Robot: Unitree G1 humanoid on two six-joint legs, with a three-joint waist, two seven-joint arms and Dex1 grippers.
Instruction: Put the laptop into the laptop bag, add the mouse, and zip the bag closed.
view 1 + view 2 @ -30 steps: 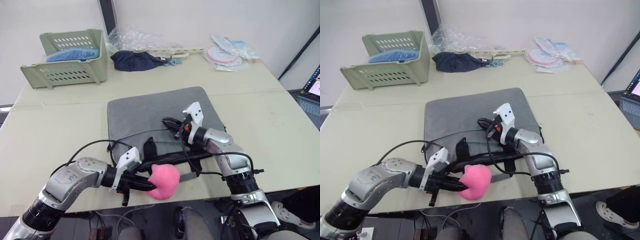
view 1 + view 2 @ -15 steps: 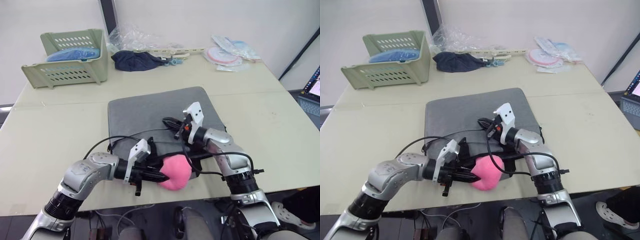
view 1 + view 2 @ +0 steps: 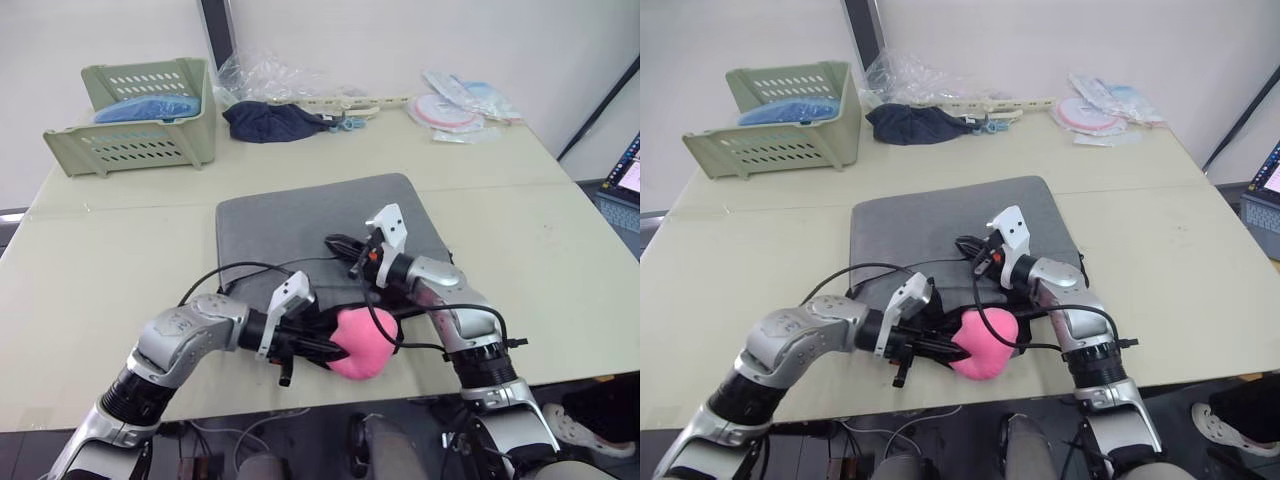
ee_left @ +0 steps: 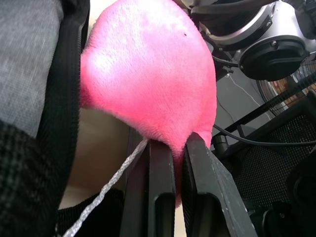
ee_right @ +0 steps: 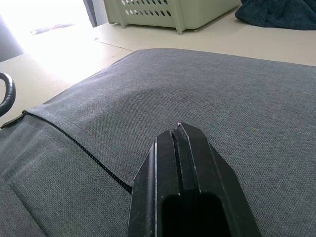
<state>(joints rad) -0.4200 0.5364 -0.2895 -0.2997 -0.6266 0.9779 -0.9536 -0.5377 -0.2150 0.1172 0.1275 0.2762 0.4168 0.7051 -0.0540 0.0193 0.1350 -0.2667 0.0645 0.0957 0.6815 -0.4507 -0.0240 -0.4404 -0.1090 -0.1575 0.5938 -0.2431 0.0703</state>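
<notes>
The grey laptop bag lies flat in the middle of the table. My left gripper is shut on a fluffy pink plush toy at the bag's near edge, by its black strap; in the left wrist view the plush bulges out from between the fingers. My right gripper is shut with nothing in it, low over the bag's top face near a black zip line. The laptop and the mouse are out of view.
A green basket stands at the back left. A dark blue cloth and plastic packets lie along the back. Black cables loop over the bag's front. A lit screen sits beyond the right edge.
My left gripper has carried the pink plush to the right along the table's front, up against the bag's near edge. The right arm has not moved.
</notes>
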